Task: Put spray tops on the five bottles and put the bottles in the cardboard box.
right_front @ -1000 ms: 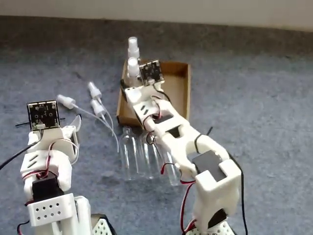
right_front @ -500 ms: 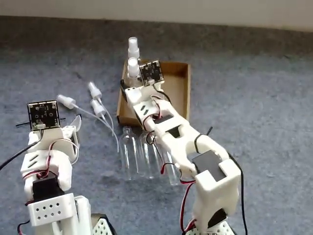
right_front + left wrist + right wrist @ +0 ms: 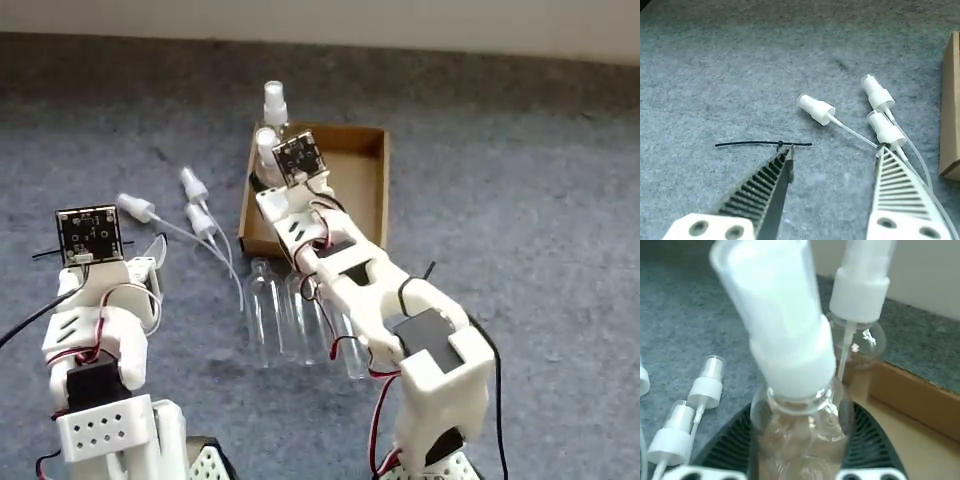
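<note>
My right gripper (image 3: 268, 180) is shut on a clear bottle (image 3: 799, 437) that carries a white spray top (image 3: 782, 335). It holds the bottle tilted over the far left part of the cardboard box (image 3: 365, 190). A second capped bottle (image 3: 274, 102) stands upright at the box's far left corner. Three uncapped bottles (image 3: 300, 315) lie side by side on the carpet in front of the box. Three loose spray tops (image 3: 816, 109) (image 3: 877, 93) (image 3: 885, 129) lie left of the box. My left gripper (image 3: 835, 155) hovers open just short of them, holding nothing.
A thin black cable tie (image 3: 762, 144) lies on the grey carpet near the left gripper. The box's brown wall (image 3: 952, 110) shows beside the spray tops. A pale wall runs along the far edge of the carpet.
My right gripper has shifted slightly left and down with its bottle, which now leans more. The left arm has not moved.
</note>
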Tool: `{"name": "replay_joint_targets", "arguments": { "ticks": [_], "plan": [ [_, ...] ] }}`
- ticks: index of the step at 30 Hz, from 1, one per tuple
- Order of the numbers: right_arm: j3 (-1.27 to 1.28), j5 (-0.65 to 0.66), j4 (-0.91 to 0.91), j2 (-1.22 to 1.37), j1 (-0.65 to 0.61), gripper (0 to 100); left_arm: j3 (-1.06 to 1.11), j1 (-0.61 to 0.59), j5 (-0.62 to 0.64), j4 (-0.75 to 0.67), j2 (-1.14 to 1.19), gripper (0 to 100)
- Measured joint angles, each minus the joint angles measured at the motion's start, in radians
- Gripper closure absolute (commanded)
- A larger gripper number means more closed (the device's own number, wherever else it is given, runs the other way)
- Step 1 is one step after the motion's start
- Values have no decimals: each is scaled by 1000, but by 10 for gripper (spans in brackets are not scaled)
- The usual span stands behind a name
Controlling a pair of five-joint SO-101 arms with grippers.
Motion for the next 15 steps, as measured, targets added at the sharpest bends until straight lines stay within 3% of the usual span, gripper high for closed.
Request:
{"name": "replay_joint_targets", "arguments": {
  "ticks": [15],
  "plan": [
    [3,12,-3,0,-3,899,0,0,0,0,0,761]
  ]
}}
